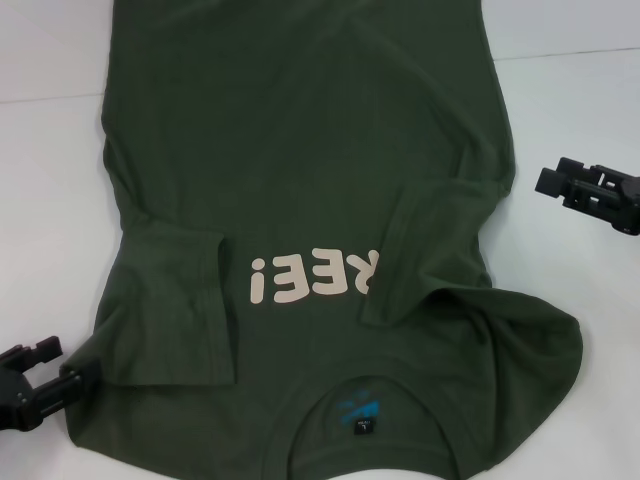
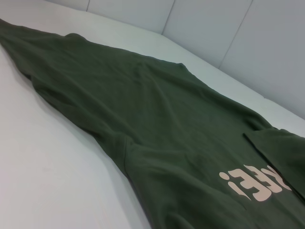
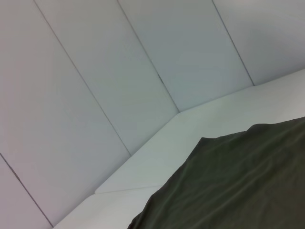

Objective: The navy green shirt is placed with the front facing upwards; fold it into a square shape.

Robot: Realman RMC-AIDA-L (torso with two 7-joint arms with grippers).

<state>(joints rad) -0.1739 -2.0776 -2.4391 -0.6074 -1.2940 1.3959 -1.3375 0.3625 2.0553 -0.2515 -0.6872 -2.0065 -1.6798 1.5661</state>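
The navy green shirt (image 1: pixel 300 150) lies front up on the white table (image 1: pixel 50 200), collar towards me and hem far away. Both sleeves are folded inward: one (image 1: pixel 170 300) on the left and one (image 1: pixel 420 250) on the right, which covers part of the pale letters (image 1: pixel 310 278). The black label and blue print (image 1: pixel 360 412) show inside the collar. My left gripper (image 1: pixel 55 370) is open and low at the shirt's near left edge, by the shoulder. My right gripper (image 1: pixel 560 178) hangs off the shirt's right side, apart from it. The shirt also shows in the left wrist view (image 2: pixel 157 124) and the right wrist view (image 3: pixel 238 181).
The near right shoulder of the shirt (image 1: pixel 540 330) is bunched and wrinkled. Bare white table lies on both sides of the shirt (image 1: pixel 590 90). White wall panels (image 3: pixel 95 71) stand behind the table's far edge.
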